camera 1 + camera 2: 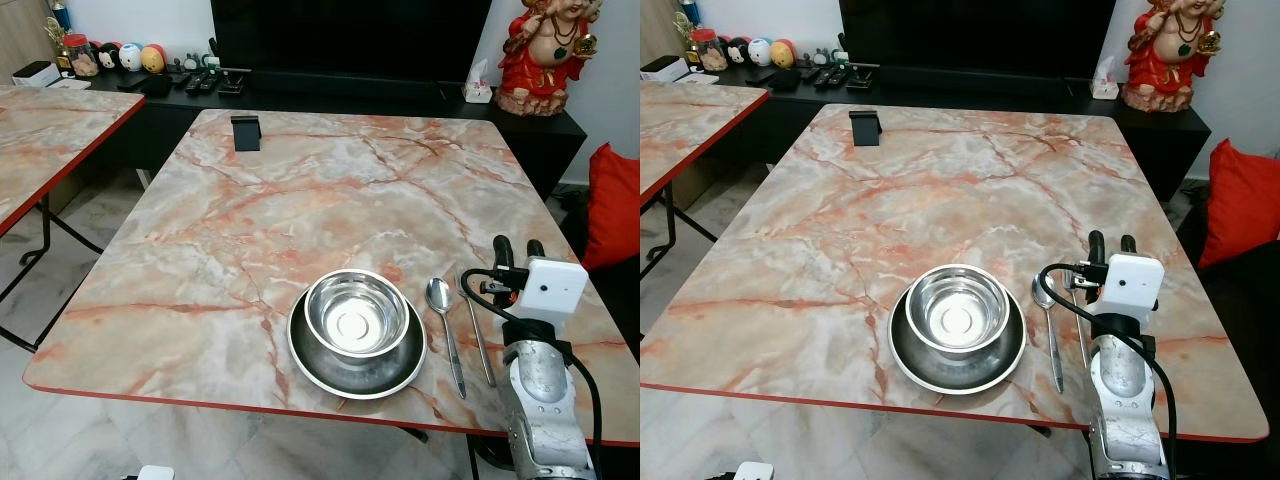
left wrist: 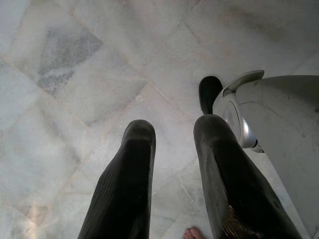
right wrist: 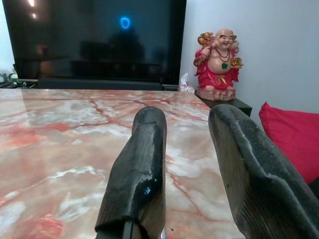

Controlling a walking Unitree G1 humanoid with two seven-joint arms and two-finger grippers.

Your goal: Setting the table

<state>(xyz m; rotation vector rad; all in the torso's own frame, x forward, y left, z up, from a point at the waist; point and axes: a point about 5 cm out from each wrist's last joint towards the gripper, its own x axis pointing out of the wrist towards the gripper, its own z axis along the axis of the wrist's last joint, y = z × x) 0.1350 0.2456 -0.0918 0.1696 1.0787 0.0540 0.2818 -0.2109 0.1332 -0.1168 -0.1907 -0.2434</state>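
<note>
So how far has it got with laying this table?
One place looks laid: a steel bowl sits in a plate near the table edge, with a spoon and a second thin utensil lying alongside. The right gripper hovers open by them, holding nothing. The left gripper hangs idle over the floor. Anything further I can't tell.

No readable text, labels, brands or numbers anywhere in these views.

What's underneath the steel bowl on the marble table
The steel bowl sits on a dark metal plate, whose rim shows around it. The plate's centre is hidden by the bowl. The bowl looks empty.
</note>
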